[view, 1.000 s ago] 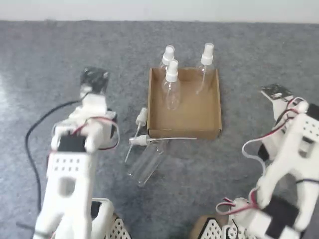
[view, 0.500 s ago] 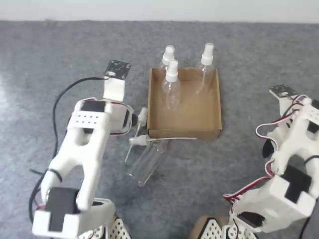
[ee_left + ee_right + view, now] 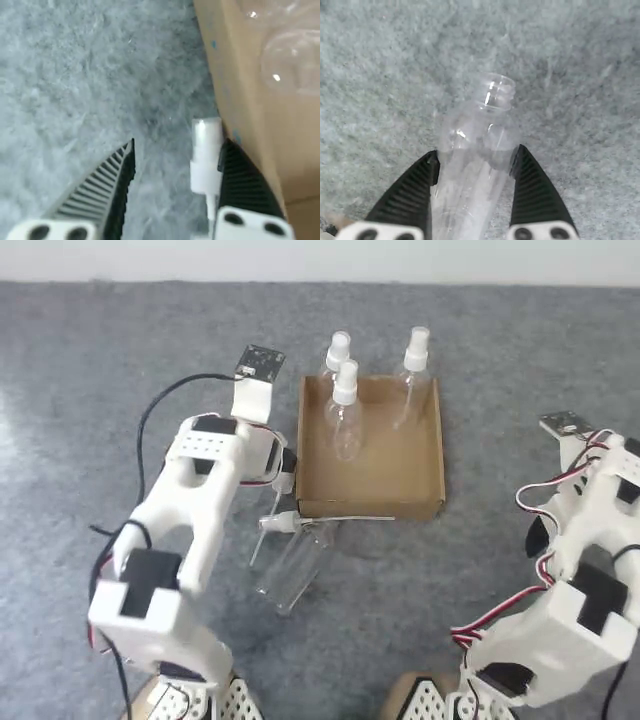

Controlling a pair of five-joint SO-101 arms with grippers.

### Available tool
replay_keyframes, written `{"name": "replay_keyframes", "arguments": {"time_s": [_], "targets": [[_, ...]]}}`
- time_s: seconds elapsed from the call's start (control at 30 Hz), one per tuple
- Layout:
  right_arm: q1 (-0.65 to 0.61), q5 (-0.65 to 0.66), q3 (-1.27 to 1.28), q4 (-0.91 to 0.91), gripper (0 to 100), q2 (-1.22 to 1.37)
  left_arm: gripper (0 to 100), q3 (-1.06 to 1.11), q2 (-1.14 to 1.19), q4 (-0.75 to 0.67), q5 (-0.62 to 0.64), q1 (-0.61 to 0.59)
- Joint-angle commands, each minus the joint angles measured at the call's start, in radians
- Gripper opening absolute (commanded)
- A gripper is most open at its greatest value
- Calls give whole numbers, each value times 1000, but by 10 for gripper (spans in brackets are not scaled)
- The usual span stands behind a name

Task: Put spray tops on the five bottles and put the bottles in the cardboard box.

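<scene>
The left claw (image 3: 178, 149) is held open, with one finger on each side of a small white plastic spray top (image 3: 204, 150). This top is laid on the grey fuzzy surface (image 3: 75, 75), just beside the outer wall of the brown cardboard box (image 3: 240, 85). The right claw (image 3: 476, 154) is clamped on a clear plastic bottle with no top (image 3: 480, 130), and the bottle's open neck is pointed away from the claw. A clear bottle with a white top (image 3: 345, 415) is seen inside the box, and two more topped bottles (image 3: 412, 370) are seen at its far end. Another bare clear bottle (image 3: 293, 565) is laid on the surface near the box's front wall, with a second white spray top with a long thin tube (image 3: 283, 522) right by its neck.
</scene>
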Motion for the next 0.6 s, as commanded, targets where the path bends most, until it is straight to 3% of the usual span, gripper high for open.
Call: {"name": "replay_keyframes", "arguments": {"time_s": [0.0,0.57], "targets": [[12,9,-52,-12,6,-7,233,-70,23,-18,-31,6],[5,12,-2,-12,6,10,9,-77,43,6,-31,-3]]}}
